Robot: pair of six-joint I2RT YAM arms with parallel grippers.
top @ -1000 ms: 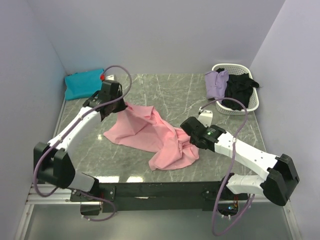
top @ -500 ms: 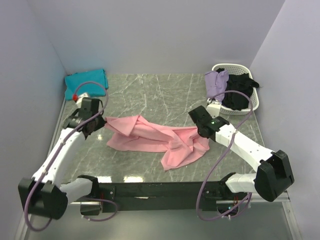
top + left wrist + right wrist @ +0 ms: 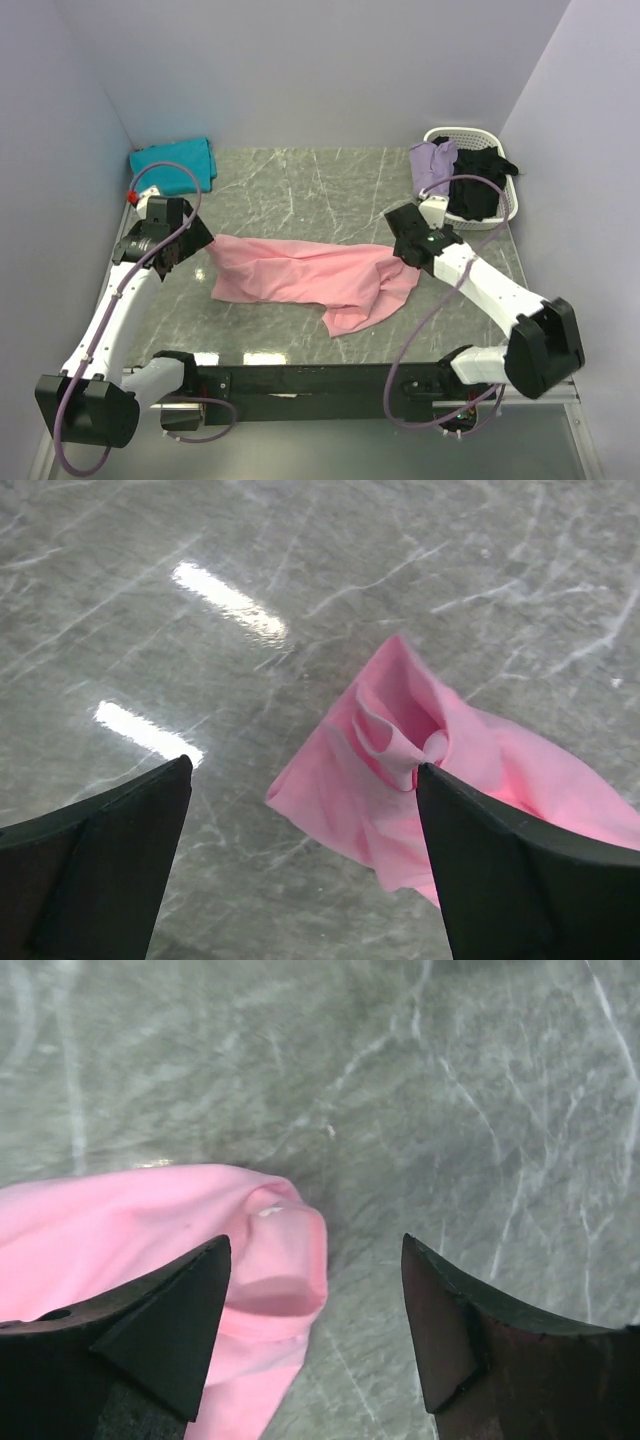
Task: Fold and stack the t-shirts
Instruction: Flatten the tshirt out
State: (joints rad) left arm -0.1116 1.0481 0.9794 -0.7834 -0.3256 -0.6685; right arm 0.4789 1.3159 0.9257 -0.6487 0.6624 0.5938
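Now pink t-shirt (image 3: 300,275) spread wider across table (image 3: 300,190); left end effector (image 3: 302,768), right end effector (image 3: 315,1242) both released, previously clenched.

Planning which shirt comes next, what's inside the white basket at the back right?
In the basket, a lavender shirt hangs over the left rim and a black shirt fills the rest. Anything beneath them is covered, so more shirts cannot be ruled out.

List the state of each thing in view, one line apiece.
Light pink cloth t-shirt: unfolded, lying stretched out and rumpled across the marble table, held by neither gripper.
Teal cloth t-shirt: folded, in the far left corner.
White plastic slotted basket: upright, holding two shirts.
Lavender cloth shirt: crumpled, draped over the basket's rim.
Black cloth shirt: crumpled inside the basket.
Left gripper: open, empty.
Right gripper: open, empty.
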